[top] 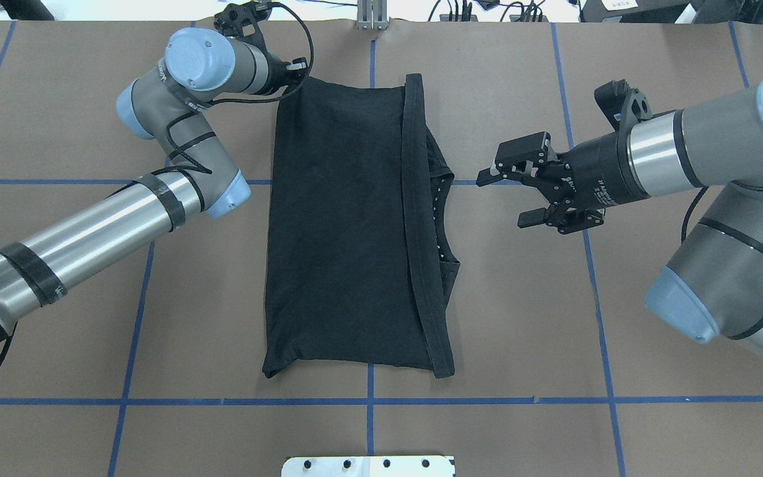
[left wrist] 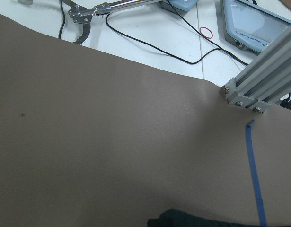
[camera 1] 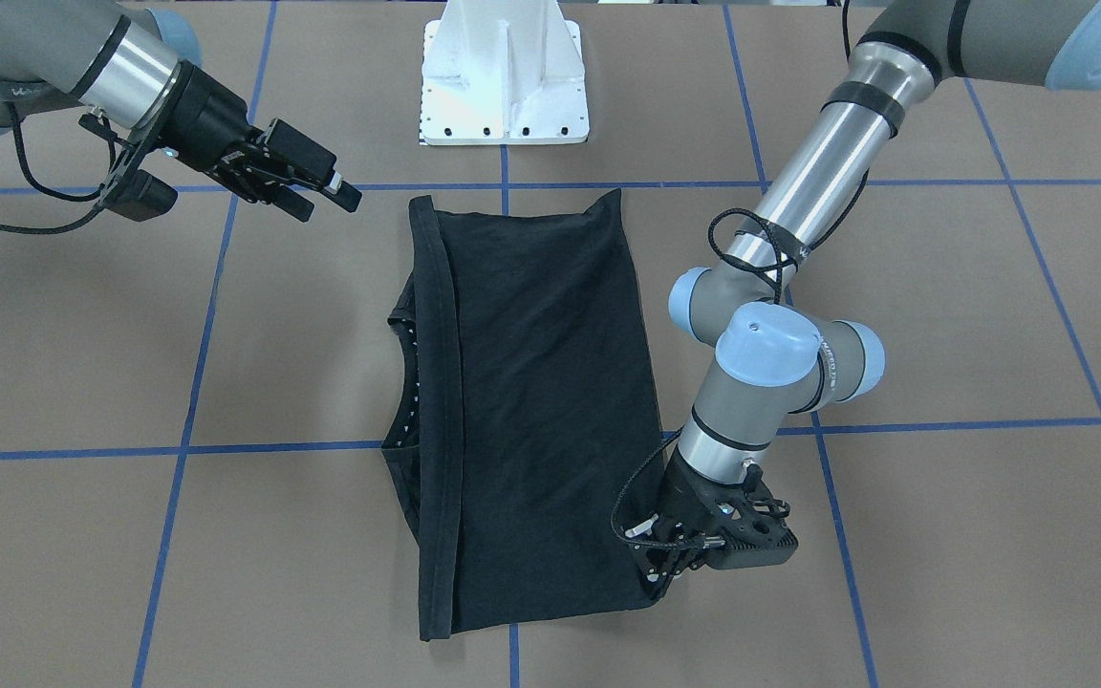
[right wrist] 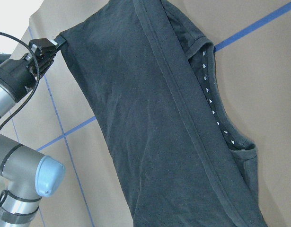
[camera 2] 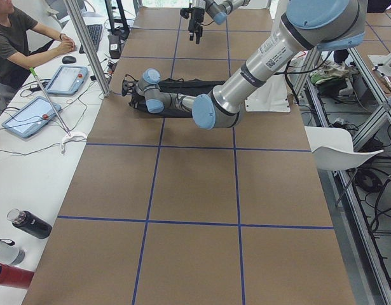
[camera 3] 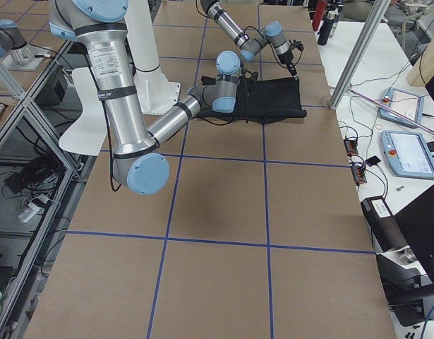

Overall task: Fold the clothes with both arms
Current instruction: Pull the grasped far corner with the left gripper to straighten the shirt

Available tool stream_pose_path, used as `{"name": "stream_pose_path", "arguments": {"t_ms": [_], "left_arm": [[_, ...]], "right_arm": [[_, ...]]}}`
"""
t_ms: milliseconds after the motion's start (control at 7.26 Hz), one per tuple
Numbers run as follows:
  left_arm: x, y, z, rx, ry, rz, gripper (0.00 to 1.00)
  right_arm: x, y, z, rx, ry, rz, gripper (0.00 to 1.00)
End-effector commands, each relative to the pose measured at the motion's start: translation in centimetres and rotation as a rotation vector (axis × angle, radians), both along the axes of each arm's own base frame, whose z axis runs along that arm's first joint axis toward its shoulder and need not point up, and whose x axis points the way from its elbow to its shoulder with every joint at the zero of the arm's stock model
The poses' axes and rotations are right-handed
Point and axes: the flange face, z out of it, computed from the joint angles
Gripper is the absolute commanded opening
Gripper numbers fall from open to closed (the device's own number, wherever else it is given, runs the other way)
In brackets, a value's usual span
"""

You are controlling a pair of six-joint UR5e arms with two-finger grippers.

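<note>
My right tool [top: 501,200] hovers spread near the black T-shirt [top: 342,232]; my left tool [top: 292,73] sits at its far corner, grip hidden. Limp cotton, best pinched at corners.

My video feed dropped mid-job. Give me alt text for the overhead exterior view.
A black T-shirt, folded into a long strip, lies on the brown table. The left gripper sits at its far left corner; the right gripper hovers open, clear of the collar side.

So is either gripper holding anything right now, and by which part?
The left gripper looks pinched on a far corner of the T-shirt, on its own side. The right gripper is open, holding nothing.
</note>
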Motion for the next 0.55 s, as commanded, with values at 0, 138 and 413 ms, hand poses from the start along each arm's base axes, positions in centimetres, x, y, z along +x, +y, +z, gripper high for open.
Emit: {"name": "stream_pose_path", "arguments": {"t_ms": [0,138,413], "left_arm": [[1.1,0.6,0.4,0.028,-0.032,-0.046,1.00],[1.0,0.6,-0.1,0.035,-0.026,-0.048,1.00],[-1.4,-0.9,-0.9,0.041,-0.006,-0.077,1.00]], "right_arm": [[0.1,0.1,-0.1,0.002,-0.002,-0.002,1.00],[0.1,0.2,-0.1,0.003,-0.003,-0.003,1.00],[0.4,-0.1,-0.6,0.009,-0.010,0.007,1.00]]}}
